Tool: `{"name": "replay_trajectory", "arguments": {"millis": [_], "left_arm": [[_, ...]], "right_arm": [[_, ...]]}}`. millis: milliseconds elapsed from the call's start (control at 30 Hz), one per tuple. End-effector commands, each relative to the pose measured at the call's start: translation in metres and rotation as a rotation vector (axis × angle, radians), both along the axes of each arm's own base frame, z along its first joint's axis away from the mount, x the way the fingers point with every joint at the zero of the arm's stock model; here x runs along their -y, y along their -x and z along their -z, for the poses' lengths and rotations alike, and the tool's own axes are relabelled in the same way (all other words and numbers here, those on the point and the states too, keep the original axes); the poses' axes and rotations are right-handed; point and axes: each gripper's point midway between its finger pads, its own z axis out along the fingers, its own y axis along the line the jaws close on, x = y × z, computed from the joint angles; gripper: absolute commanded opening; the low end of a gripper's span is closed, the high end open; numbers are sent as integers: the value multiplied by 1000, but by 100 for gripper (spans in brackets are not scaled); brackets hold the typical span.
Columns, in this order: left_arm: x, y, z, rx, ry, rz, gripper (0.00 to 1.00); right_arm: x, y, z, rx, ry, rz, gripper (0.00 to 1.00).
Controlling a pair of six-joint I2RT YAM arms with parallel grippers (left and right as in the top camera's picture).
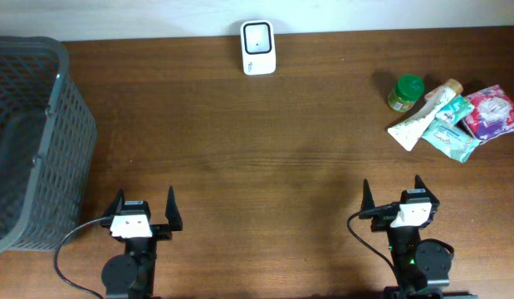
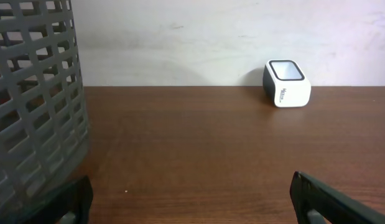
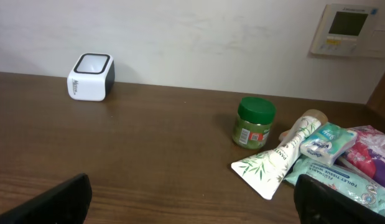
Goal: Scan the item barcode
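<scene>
Eyeing the heap (image 1: 452,118) at the table's (image 1: 240,158) far right: green-lidded jar (image 3: 254,122) looks stiff, light, good to pinch across its body; white tube (image 3: 276,160) seems soft, slippery. Both my jaws stand wide, empty.
</scene>
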Motion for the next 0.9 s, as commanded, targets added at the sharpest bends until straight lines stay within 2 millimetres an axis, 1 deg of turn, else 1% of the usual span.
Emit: {"name": "replay_trajectory", "arguments": {"millis": [0, 867], "left_arm": [[0, 0, 2, -6, 18, -2, 99], [2, 0, 1, -1, 19, 9, 99]], "right_arm": [[-1, 0, 3, -4, -7, -2, 99], [0, 0, 3, -4, -7, 4, 99]]}}
